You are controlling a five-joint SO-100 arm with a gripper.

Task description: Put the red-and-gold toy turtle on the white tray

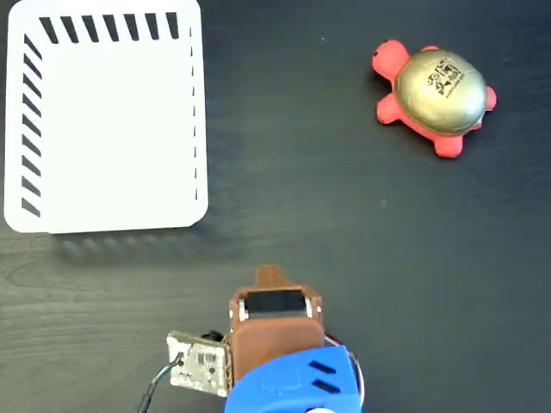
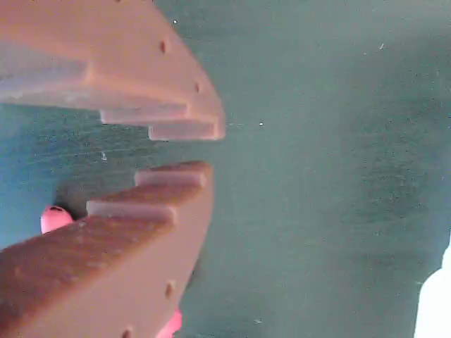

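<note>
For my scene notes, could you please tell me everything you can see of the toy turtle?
The red-and-gold toy turtle lies upright on the dark table, upper right in the fixed view, far from the white tray. It has a coral-red head and stubby legs, and a shiny gold domed shell with black print. It looks soft. Nothing touches it but the table.

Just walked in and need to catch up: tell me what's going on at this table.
A single robot arm sits at the bottom edge of the dark table in the fixed view, holding nothing. Its hand shows in the wrist view with a narrow gap between the brown fingers and nothing between them. The red-and-gold toy turtle lies untouched at the upper right. The white tray lies at the upper left with nothing on it. So the turtle has not been picked up yet.
</note>
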